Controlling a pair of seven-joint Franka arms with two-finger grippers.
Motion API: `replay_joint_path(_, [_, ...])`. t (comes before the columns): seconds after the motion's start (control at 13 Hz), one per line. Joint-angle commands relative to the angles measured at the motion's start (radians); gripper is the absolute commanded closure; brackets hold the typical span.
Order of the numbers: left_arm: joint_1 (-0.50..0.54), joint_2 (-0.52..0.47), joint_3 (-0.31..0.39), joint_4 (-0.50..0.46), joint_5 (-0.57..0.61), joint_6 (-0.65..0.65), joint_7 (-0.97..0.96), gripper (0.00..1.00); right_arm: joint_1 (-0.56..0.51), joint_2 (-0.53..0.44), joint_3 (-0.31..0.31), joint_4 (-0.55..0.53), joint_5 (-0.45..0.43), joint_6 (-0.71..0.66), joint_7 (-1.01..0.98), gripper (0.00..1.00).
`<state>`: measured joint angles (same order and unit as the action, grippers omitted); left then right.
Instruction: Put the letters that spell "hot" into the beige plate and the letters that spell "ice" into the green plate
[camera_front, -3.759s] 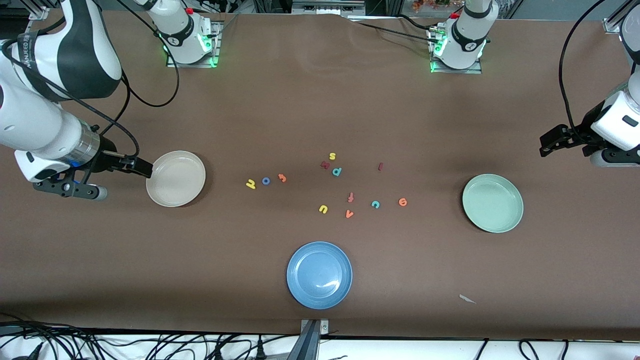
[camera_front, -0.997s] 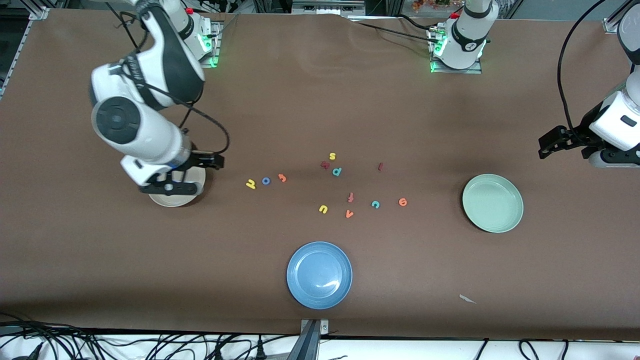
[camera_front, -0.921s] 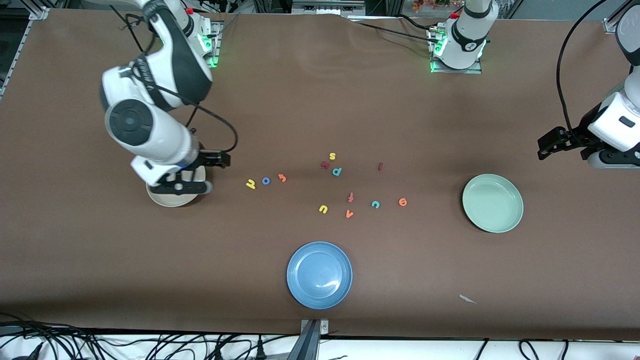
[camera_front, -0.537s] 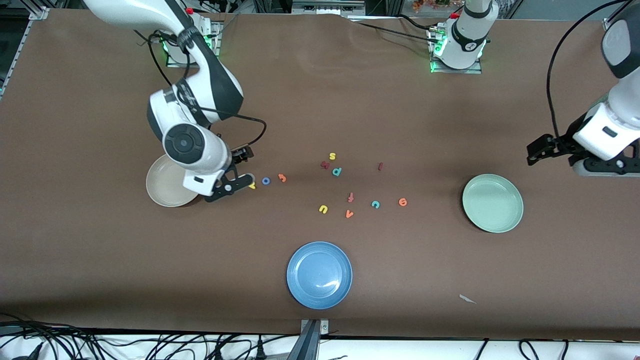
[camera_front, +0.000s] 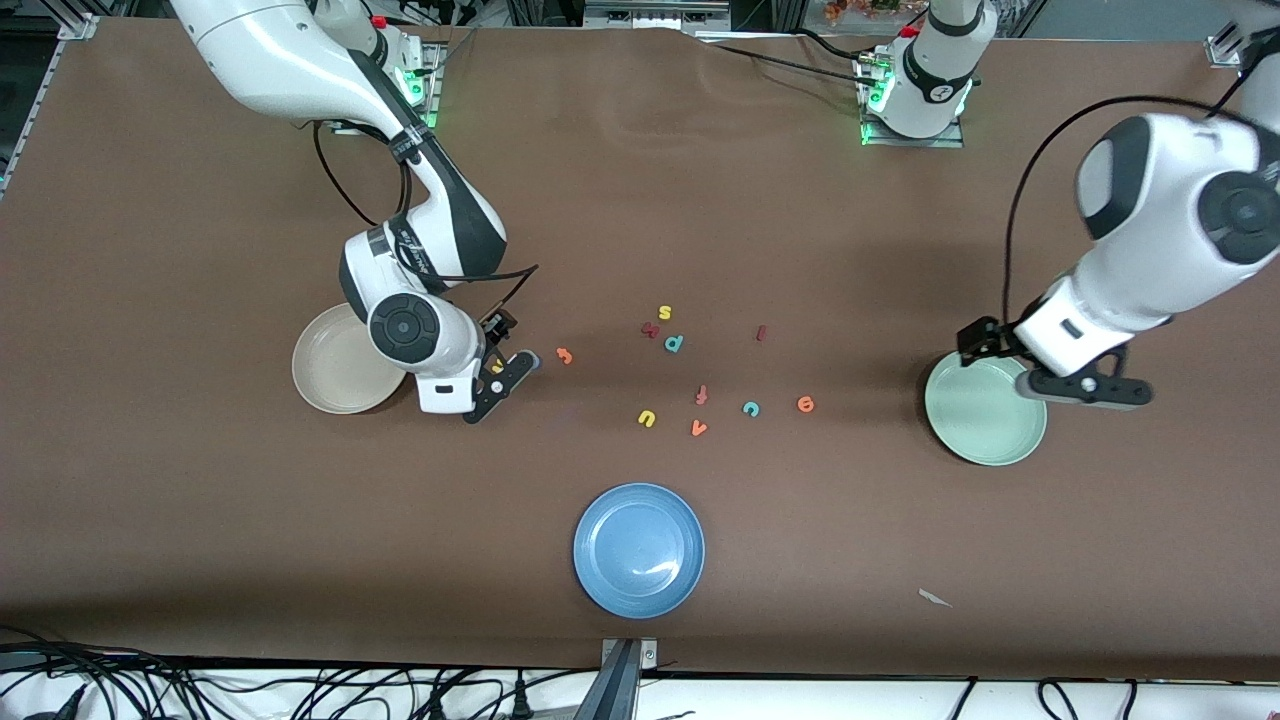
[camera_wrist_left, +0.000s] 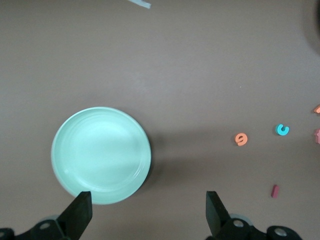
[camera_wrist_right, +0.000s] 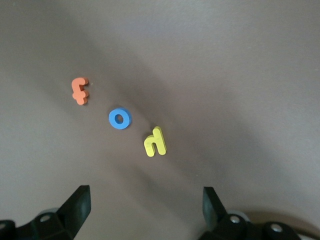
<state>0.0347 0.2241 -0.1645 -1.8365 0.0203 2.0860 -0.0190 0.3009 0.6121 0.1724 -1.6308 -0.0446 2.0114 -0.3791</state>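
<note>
Right end effector (camera_wrist_right: 142, 212) hovers open over yellow h (camera_wrist_right: 155, 142).

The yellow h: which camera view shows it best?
The right wrist view shows the yellow h best: it lies whole and unblocked on the table beside the blue o. In the front view the right gripper hides most of it. The left wrist view does not show it.

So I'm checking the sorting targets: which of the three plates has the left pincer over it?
The green plate, toward the left arm's end; the left pincer hangs open over its rim.
</note>
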Motion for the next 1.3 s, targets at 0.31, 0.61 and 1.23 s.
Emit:
replay_joint_path(0.31, [-0.163,0.173,-0.013,-0.041,0.038,0.201,-0.148,0.0,-0.002,0.003,0.001,-0.116,-0.004,0.177,-0.138,0.01])
replay_joint_path(0.61, [-0.245,0.253,-0.018,-0.056,0.093,0.252,-0.258,0.0,0.001,0.023,0.001,-0.165,-0.07,0.306,-0.156,0.01])
replay_joint_path(1.23, [-0.364,0.277,-0.018,-0.184,0.095,0.381,-0.389,0.0,0.004,0.04,0.001,-0.215,-0.07,0.411,-0.153,0.59])
